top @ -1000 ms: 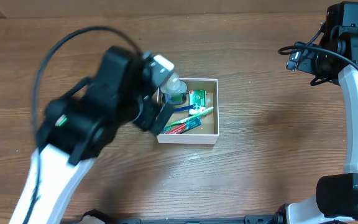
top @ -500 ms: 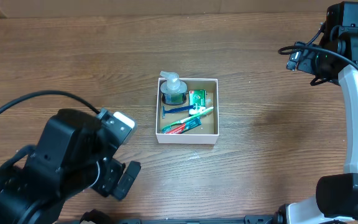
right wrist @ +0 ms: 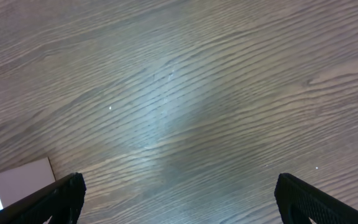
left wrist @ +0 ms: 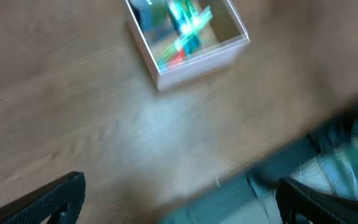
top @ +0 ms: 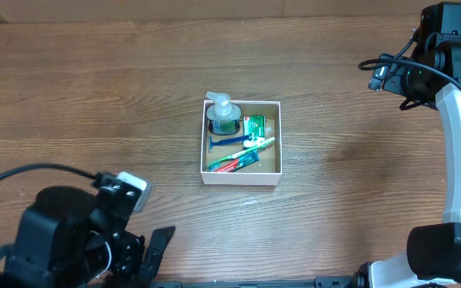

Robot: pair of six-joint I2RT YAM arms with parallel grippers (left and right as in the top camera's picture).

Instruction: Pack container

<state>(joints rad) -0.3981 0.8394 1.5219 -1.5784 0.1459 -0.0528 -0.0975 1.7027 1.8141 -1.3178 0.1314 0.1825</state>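
From overhead: a square box with thin white walls and a brown floor, flat on the wooden table. Inside the box, in the far-left corner, an upright clear pump bottle. Just right of that, a green packet. Across the middle, a green toothbrush lying slantwise. Toward the near wall, a red and green tube. From the left wall toward the middle, a thin blue razor. Left arm well apart from the box, off to its near-left, with one dark finger showing and nothing on it. Right arm well off to the far right of the box, touching nothing. From the left wrist, all blurred: box far ahead of the left gripper, with smears of blue, green and red inside. Jaws spread wide, a dark tip at each lower corner of the picture, nothing held between. On the near side of the box, bare wood, then the table's edge and a bluish shape too blurred to make out. From the right wrist: right gripper over bare wood, jaws likewise wide apart and empty. At the lower left, beside one tip, a white corner with a spot of blue, cut off by the frame and not clear enough to name.
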